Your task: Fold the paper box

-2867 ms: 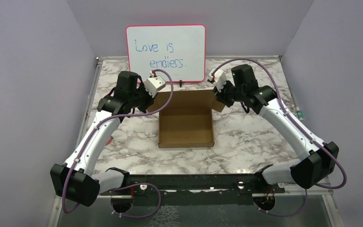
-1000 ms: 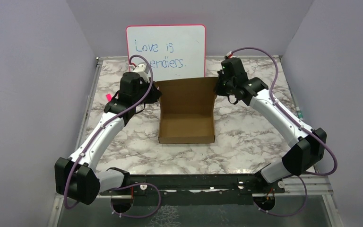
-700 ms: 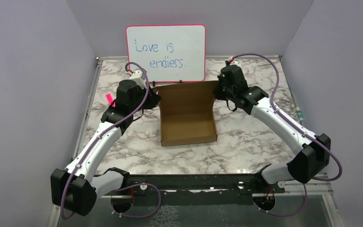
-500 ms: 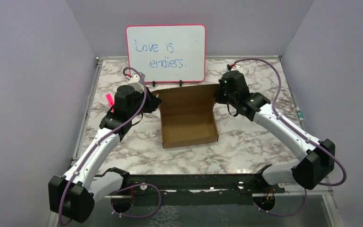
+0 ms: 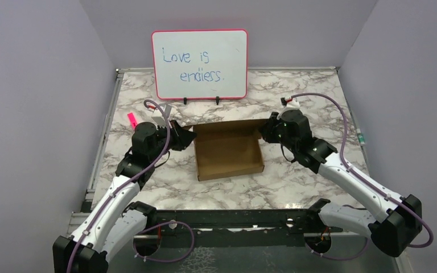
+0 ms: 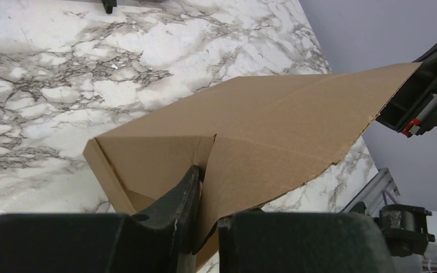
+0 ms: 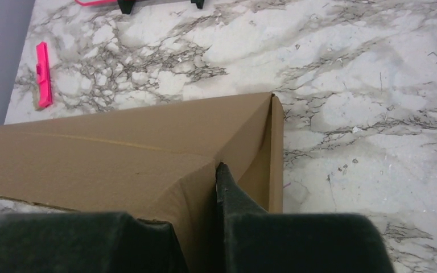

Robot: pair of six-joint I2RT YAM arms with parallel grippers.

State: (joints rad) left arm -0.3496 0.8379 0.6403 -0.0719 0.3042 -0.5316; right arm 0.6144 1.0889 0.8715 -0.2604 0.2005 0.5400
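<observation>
DESK: What's on the marble table [image 5: 227, 193]?

PHOTOGRAPHER: A brown paper box [image 5: 229, 162] with its tray already formed. It sits mid-table in front of the whiteboard [image 5: 200, 63]. Its lid [image 5: 227, 129] stands roughly upright at the back of the tray, held at both back corners.

DESK: Held by what?

PHOTOGRAPHER: The left gripper [image 6: 205, 179] has the lid's left corner between its fingers. The right gripper [image 7: 219, 170] takes the opposite corner the same way, though one of its fingers is hidden under the cardboard. Both read as pinching the lid rather than letting go. How firmly, the frames won't say.

DESK: Where's the risk?

PHOTOGRAPHER: My reading is the side flaps. They have to slip inside the tray walls as the lid comes down. If a flap catches on a wall's top edge, pushing on would crease it or buckle the lid. The arms also need to lower together, because one side leading would twist the lid and skew the hinge fold. A thin pinch on a corner could slip too, and the lid would likely spring back up. The tray also rests on the table with nothing bracing it, so a forward shove could slide it toward the arms rather than close it.
</observation>
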